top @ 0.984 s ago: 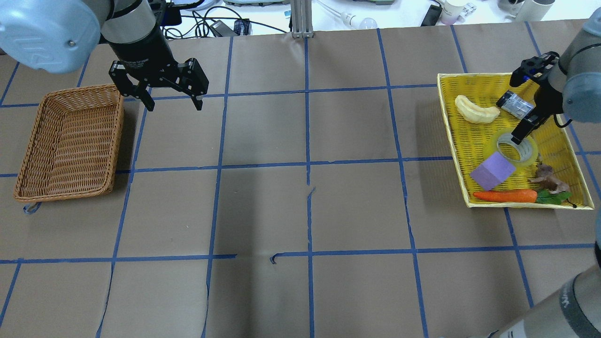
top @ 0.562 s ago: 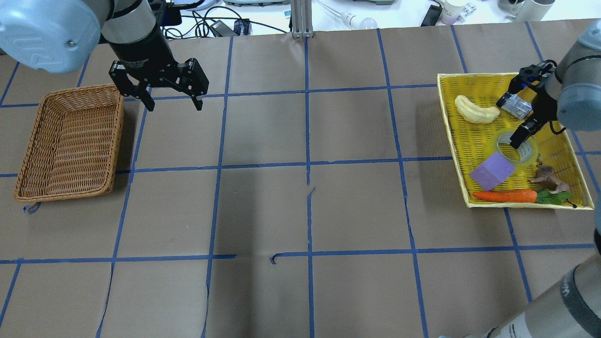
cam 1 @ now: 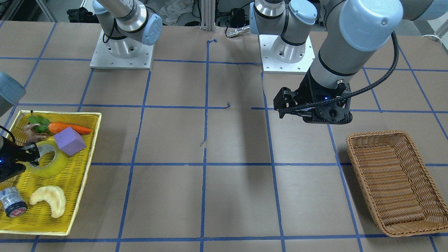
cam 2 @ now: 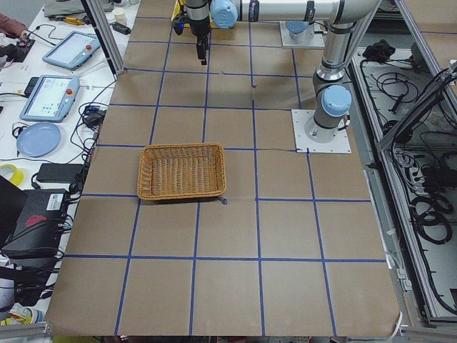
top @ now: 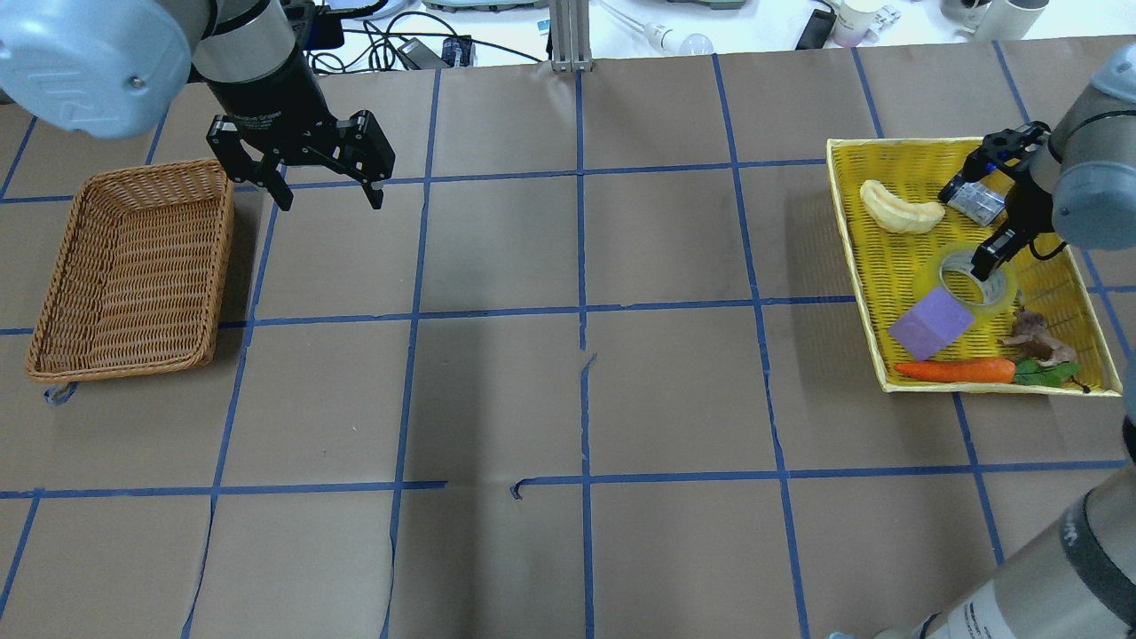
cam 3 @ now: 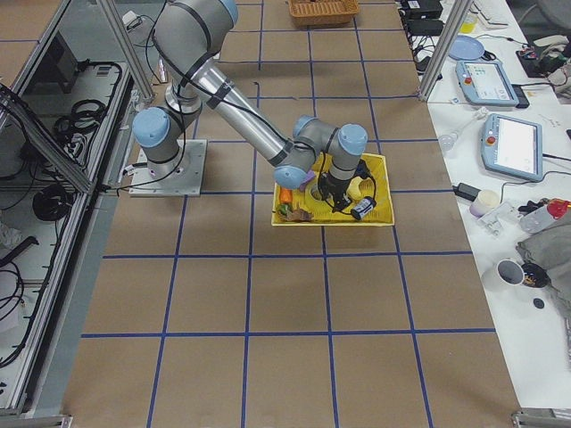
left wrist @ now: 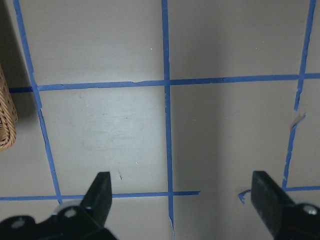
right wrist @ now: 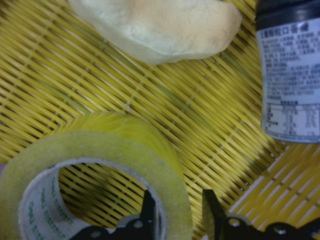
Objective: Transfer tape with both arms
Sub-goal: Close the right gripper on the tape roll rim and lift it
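Brown tabletop [top: 497, 399]: wall of tape [right wrist: 100, 145] between right fingers [right wrist: 148, 212], not yet clamped; left fingers [left wrist: 100, 190] spread, empty. Shallow pinch could slip.

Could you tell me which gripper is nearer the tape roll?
Right. The right gripper straddles the wall of the tape roll in the yellow tray; the left gripper hovers far off beside the wicker basket.

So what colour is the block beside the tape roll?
The block is light purple, clearest in the front-facing view.
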